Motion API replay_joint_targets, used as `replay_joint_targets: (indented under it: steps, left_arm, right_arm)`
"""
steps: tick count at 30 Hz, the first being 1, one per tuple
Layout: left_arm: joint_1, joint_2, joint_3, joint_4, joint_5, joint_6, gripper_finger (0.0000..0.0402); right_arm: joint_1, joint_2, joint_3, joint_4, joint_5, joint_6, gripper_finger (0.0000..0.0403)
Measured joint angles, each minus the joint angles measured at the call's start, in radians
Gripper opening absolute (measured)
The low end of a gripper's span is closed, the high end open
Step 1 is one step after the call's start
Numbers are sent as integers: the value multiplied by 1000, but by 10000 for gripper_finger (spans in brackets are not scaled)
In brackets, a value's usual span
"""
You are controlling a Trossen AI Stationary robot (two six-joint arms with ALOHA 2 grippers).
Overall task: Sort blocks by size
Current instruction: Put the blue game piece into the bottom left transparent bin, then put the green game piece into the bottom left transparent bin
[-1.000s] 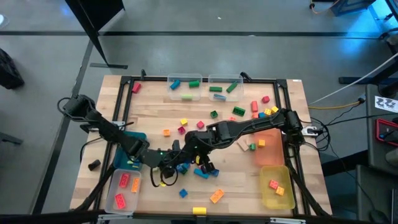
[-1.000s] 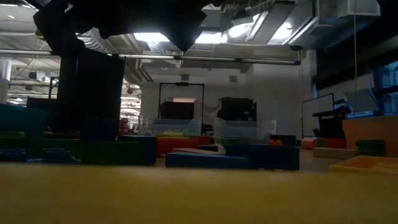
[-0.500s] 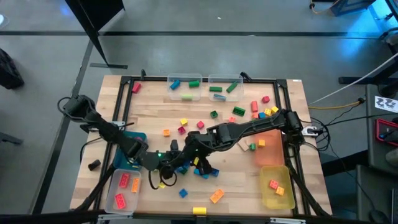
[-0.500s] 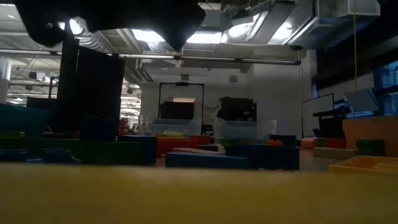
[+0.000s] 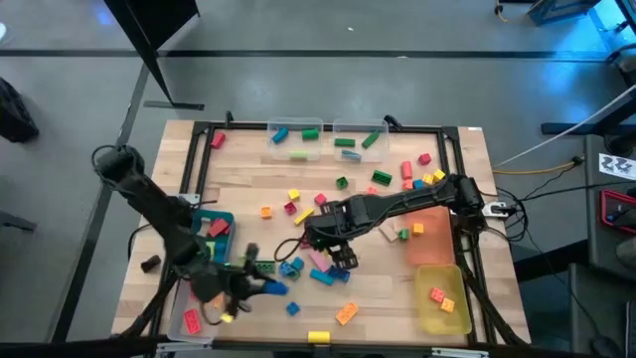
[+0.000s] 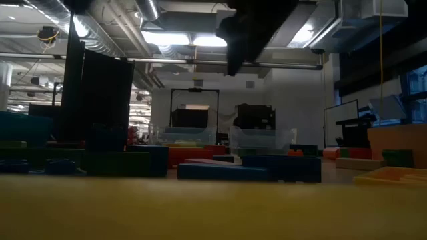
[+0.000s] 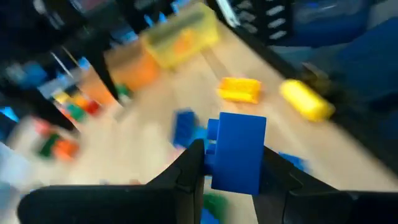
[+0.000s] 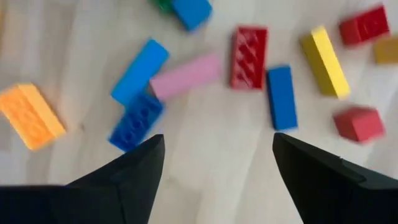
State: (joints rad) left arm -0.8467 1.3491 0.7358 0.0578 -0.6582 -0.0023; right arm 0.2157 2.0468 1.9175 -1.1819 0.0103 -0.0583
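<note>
Your left claw (image 7: 231,163) pinches a blue block (image 7: 238,151) (lower left, heading for bins); right claw (image 8: 214,168) gapes wide, empty, over the blocks at centre.

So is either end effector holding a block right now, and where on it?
Left end effector pinches a blue block by its two sides. Right end effector is open, holding nothing.

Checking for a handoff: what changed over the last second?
The left gripper, shut on a blue block, drew back from the table's middle toward the clear bin at the near-left corner. The right gripper opened and now hovers empty over the loose blocks. Bins and scattered blocks stayed put.
</note>
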Motion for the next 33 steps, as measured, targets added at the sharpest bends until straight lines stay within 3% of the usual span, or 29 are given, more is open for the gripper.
replay_joint_targets:
  steps: [5, 10, 14, 17, 23, 33]
  left_arm:
    - [-87, -145, 50, -386, 48, -540, 82]
    - [-152, -287, 57, -630, 351, -1128, 82]
    - [-199, -345, 57, -734, 562, -1435, 87]
    - [-229, -349, 57, -803, 616, -1568, 91]
    - [-247, -324, 57, -894, 623, -1766, 104]
    - [-246, -288, 57, -924, 622, -1800, 150]
  right_arm:
    - [-2, 0, 0, -36, 28, 0, 296]
    - [-1, 0, 0, -19, 29, 1, 296]
    - [0, 0, 0, -17, 26, 1, 296]
    - [0, 0, 0, -16, 26, 1, 296]
    - [0, 0, 0, -17, 25, 1, 296]
    - [0, -1, 0, -50, 26, -18, 296]
